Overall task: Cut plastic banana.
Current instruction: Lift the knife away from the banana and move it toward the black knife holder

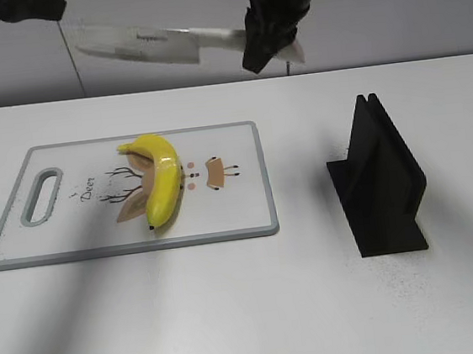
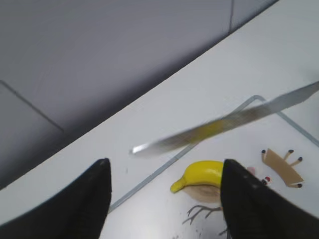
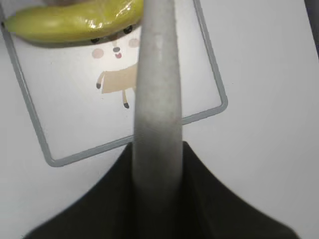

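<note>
Your right gripper [image 1: 271, 45] is clamped on the knife [image 1: 142, 43] by its handle; the blade is held level, high above the table [image 1: 234, 312], tip pointing left. Your left gripper [image 2: 164, 199] is spread wide w/ nothing between the fingers, up above the board's far-left area. The banana [image 1: 159, 178] lies whole on the cutting board [image 1: 241, 219], approx. centre, over the deer print. Black knife stand [image 1: 382, 180] sits right of the board, well apart.

Cutting board [image 1: 241, 219]: small script word "Deer" beside cartoon antlers, well below and left of right gripper [image 1: 272, 45]. Knife blade [image 1: 142, 43], extending left from same gripper: dark printed line, too blurred to read.
</note>
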{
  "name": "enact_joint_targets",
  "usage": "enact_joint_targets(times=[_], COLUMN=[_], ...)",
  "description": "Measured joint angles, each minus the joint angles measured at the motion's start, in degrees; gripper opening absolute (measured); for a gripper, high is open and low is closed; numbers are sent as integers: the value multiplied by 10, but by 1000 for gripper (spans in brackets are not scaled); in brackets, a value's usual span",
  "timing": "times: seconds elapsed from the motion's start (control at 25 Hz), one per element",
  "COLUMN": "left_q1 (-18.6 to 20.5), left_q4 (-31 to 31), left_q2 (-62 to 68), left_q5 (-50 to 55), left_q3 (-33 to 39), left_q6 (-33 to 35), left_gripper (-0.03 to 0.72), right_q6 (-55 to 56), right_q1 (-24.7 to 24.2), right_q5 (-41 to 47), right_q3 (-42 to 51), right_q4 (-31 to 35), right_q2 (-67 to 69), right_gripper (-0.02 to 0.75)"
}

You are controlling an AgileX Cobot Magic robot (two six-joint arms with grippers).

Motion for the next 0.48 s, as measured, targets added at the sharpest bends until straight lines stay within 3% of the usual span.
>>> enact_joint_targets(times=[0.24,0.48], left_q1=[15,52], left_q4=[135,187], left_q2=[-38,-54], left_q5=[71,248], left_q3=[0,0], left_q6=[-219,-336], left_gripper=[660,644], right_q6=[171,332], right_q1=[1,1], right_q5=[3,5], right_q3=[0,0], right_q4=[-13,-40], right_q2=[-30,-67], right_gripper=[162,162])
